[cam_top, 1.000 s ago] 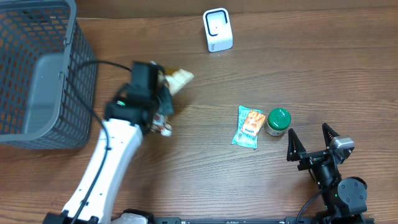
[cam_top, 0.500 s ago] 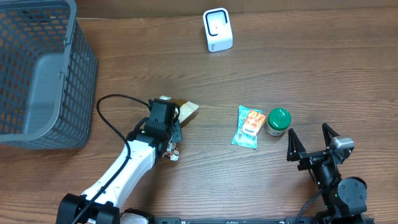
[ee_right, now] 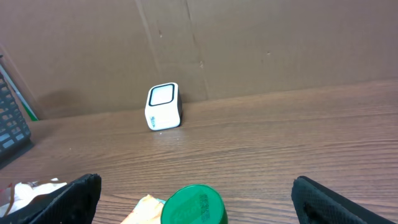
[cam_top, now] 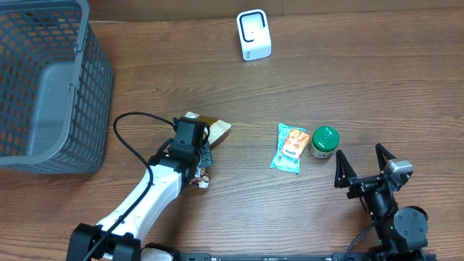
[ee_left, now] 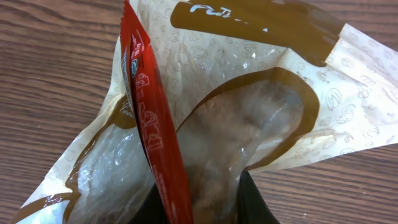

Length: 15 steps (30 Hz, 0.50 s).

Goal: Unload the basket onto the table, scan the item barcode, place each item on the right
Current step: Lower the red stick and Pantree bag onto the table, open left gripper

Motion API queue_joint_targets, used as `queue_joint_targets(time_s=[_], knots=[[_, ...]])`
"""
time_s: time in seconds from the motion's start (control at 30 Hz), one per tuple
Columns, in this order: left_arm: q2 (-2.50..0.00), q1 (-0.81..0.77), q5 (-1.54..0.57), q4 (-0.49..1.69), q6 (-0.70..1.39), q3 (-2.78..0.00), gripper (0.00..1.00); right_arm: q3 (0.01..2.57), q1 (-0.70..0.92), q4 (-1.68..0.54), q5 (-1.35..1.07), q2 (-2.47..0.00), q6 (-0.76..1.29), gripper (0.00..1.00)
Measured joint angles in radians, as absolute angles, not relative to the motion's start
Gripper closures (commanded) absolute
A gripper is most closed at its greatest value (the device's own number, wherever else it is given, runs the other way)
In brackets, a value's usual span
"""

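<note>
Nearest my side of the table, at the right, the right gripper hangs well above the table with its jaws spread wide and nothing between them. Its wrist camera looks out between the two dark fingers.

Just beyond it stands a small jar with a green lid. A teal and orange sachet lies flat beside the jar, on its left, and touches it or nearly does.

Further left, at about the same depth, the left gripper is clamped tight on the snack bag. The bag is a cream and brown packet with a clear window and a red seam strip. In the left wrist view the seam rises straight up from between the fingers and the bag fans out above them. I cannot tell whether the bag touches the wood.

At the far edge the white scanner stands upright, well apart from the bag. The grey mesh basket fills the far left corner.
</note>
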<state>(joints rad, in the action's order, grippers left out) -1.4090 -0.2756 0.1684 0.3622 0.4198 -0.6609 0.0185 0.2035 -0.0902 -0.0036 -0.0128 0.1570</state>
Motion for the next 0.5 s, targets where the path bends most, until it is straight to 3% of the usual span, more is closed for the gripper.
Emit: queue_joint_targets(time_s=[0.1,0.17,0.37,0.4,0.5], knots=[[-1.452,-0.275,0.151,0.328,0.42,-0.661,0.87,0.018,0.204,-0.09,-0.004,-0.013,0.157,0.0],[-1.477,-0.276,0.138,0.303,0.418,-0.661,0.76,0.018,0.204,-0.089,-0.003,-0.013,0.157,0.0],[-1.496,-0.276,0.097,0.286,0.391,-0.663,0.05,0.019,0.204,-0.09,-0.004,-0.013,0.157,0.0],[-1.496,-0.276,0.093,0.296,0.384,-0.669,0.0,0.019,0.204,-0.09,-0.004,-0.013,0.157,0.0],[-1.5,-0.276,0.09,0.361,0.373,-0.71,0.0,0.018,0.204,-0.089,-0.004,-0.013,0.157,0.0]])
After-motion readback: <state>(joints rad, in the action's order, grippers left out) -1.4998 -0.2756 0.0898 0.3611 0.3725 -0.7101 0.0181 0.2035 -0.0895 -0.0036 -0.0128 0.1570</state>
